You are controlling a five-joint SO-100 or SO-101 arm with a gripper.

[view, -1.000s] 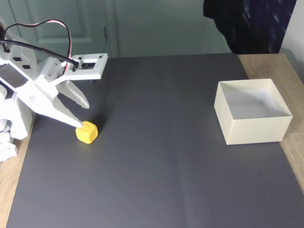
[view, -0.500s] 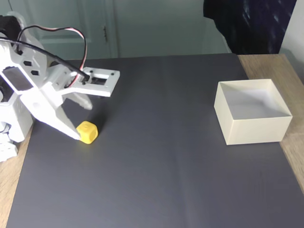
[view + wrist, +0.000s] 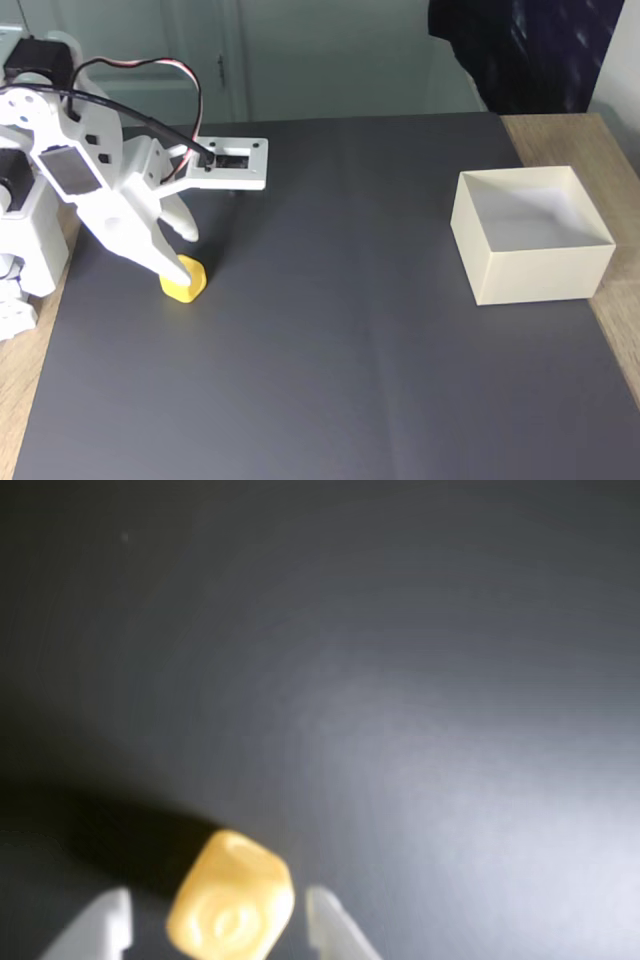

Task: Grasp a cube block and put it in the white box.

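While the gripper [image 3: 187, 258] stands low over the dark mat [image 3: 340, 340] at the left of the fixed view, its two white fingers are spread apart and straddle the cube block [image 3: 183, 283], not yet pinching it. The wrist view confirms this: the cube block [image 3: 230, 900] sits between the two fingertips [image 3: 330, 920], with a sliver of mat visible on each side, so no contact can be read there. The cube is turned slightly, presenting a corner rather than a flat face toward the camera, with a faint circular mark on its facing side. Judgement on handling: small, rigid, very light; matte faces should give fair friction, but the rounded edges and corners offer poor purchase, and a light block may skate or twist on the smooth mat if one finger touches first. Best hold is across two opposite flat faces, low on the body, centred between the fingers; given the skewed pose, closing may rotate it square or squeeze it out. The white box [image 3: 530, 265] stands well apart at the right, open-topped, nothing visible inside.
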